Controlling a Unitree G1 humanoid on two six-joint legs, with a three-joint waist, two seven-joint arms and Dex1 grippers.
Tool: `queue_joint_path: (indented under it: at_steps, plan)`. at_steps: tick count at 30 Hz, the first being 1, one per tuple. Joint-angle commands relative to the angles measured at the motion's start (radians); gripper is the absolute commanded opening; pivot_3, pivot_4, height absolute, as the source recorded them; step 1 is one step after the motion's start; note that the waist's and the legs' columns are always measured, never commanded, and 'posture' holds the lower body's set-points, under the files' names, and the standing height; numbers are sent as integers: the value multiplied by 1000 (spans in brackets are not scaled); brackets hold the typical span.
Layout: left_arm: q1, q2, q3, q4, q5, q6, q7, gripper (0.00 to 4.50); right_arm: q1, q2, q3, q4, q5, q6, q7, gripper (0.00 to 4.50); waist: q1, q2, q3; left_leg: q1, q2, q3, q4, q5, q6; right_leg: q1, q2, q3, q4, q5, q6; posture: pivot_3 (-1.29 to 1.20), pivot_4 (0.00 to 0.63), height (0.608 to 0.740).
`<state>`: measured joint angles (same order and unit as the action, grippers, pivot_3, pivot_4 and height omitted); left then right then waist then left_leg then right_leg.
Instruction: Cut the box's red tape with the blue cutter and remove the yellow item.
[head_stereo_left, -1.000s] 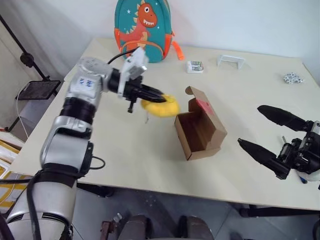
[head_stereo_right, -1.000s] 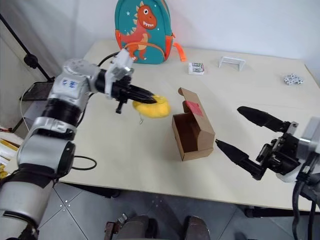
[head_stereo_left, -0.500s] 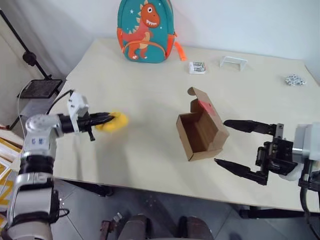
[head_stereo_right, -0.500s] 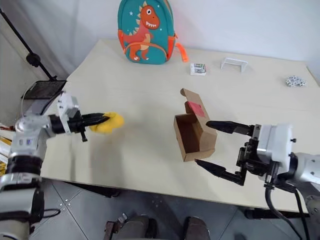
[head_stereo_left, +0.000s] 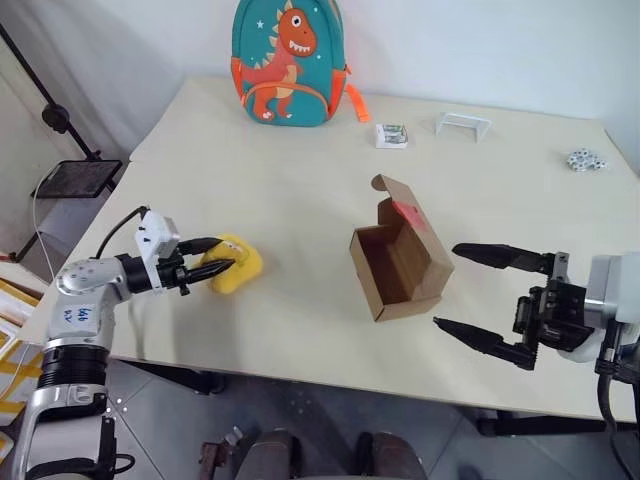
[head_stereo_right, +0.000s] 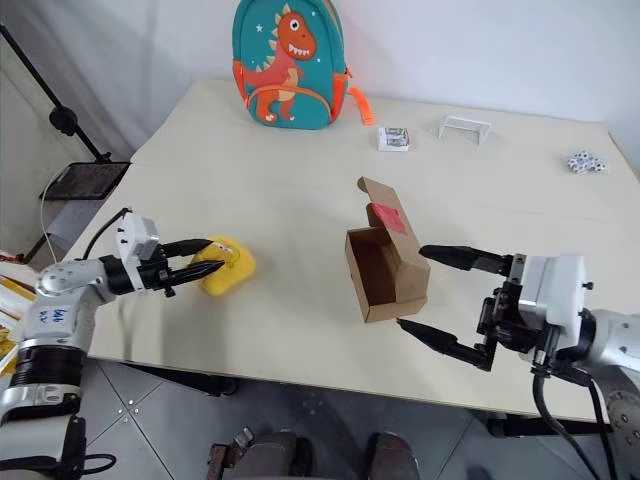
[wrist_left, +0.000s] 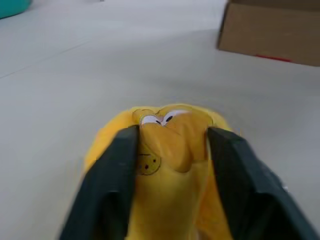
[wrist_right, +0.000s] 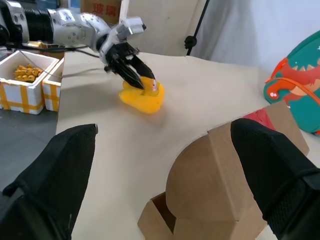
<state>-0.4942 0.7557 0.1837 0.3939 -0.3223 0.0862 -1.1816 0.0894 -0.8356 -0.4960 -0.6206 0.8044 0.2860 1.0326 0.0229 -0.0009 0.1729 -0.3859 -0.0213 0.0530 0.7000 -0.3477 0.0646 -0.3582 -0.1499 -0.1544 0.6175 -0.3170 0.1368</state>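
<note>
Yellow and soft, the yellow item (head_stereo_left: 236, 265) sits on the table (head_stereo_left: 300, 200), near the edge on the robot's left, well apart from the box (head_stereo_left: 398, 262). The black fingers (wrist_left: 112, 175) of the left gripper (head_stereo_left: 214, 256) sit on both sides of it. They look spread a little, not squeezing hard, but they touch its sides. I think the robot is letting it go.

What could go wrong? If the arm pulls back while a finger is stuck in the soft toy, the toy could drag along or tip. It is close to the table edge, so a push could knock it onto the floor.

The left arm reaches out low and almost flat over the table, pointing toward the middle.

The right gripper (head_stereo_left: 487, 300) has its fingers wide apart with nothing in them. It hangs just beside the box, on the robot's right, pointing sideways at it. If it swings in, it could bump the box and slide it.

The box stands open, lid up, with the red tape (head_stereo_left: 409, 211) on the flap. I cannot find the blue cutter.
</note>
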Motion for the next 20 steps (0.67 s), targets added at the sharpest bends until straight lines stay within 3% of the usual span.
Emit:
queue_joint_path:
  at_steps: [1, 2, 8, 16, 20]
  plan:
    - [24, 84, 85, -58, -58, -7, -50, 3618, 18, -9, -87, 36, 29, -11, 31, 4500, -1, 0, 0, 0, 0, 0, 0, 0, 0, 0, 0, 0, 0, 0, 0, 0, 150, 740]
    - [50, 117, 104, -54, -59, -11, -67, 3877, 30, -13, -107, 67, 14, -24, 58, 4500, 0, 0, 0, 0, 0, 0, 0, 0, 0, 0, 0, 0, -1, 0, 0, 0, 150, 740]
    - [223, 209, 163, -154, -32, -61, -66, 3877, 73, -27, -164, 201, -53, -92, 165, 4500, 1, 2, 1, 1, 0, 1, -2, 0, 0, 1, 0, 3, -3, 0, 0, 0, 150, 740]
    - [415, 171, 269, -345, -94, -8, 3, 3877, 135, 1, -131, 347, -191, -277, 281, 4500, 0, 3, 1, 1, 0, 1, -2, 0, 0, 2, 2, 20, -7, 0, 0, 0, 150, 740]
    - [449, 121, 276, -392, -104, 22, 85, 3877, 131, 40, -164, 436, -218, -357, 249, 4500, 0, 4, 2, 2, 0, 2, -3, 0, -1, 2, 2, 21, -8, 0, 0, 0, 150, 740]
